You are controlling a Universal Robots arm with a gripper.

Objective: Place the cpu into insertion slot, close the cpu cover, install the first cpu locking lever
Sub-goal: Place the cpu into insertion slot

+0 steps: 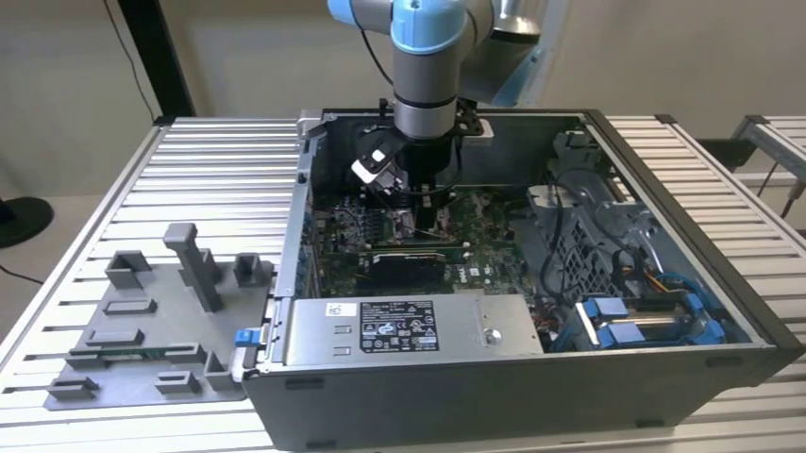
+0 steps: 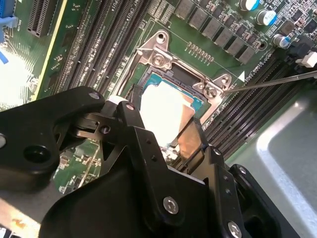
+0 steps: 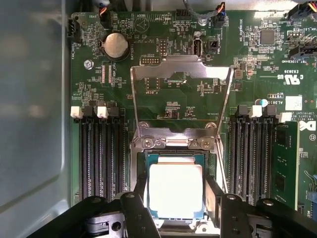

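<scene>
Black and two-fingered, the pincer [image 3: 176,192] pinches the cpu [image 3: 176,173], a small flat square chip with a silvery-grey metal top, one finger [image 3: 140,196] against each of two opposite edges. The chip lies level inside the insertion slot [image 3: 174,143], a small square socket with a thin metal rim. Hinged at the socket's edge away from the pincer, the cpu cover [image 3: 181,69], a thin silvery metal frame with a large square window, stands raised and open, clear of the chip. In the second wrist view a thin steel lever rod [image 2: 277,79] slants away from one corner of the socket, over long black memory slots [image 2: 252,106]. Such slots flank the socket on the green circuit board [image 3: 89,99], which also carries a round silver coin battery [image 3: 115,43]. In the exterior view the blue-jointed grey arm [image 1: 428,85] reaches down into an open grey computer case [image 1: 504,406] resting on a slatted aluminium table [image 1: 214,160]. A grey plastic fixture tray [image 1: 151,321] lies beside the case on the exterior view's left.
</scene>
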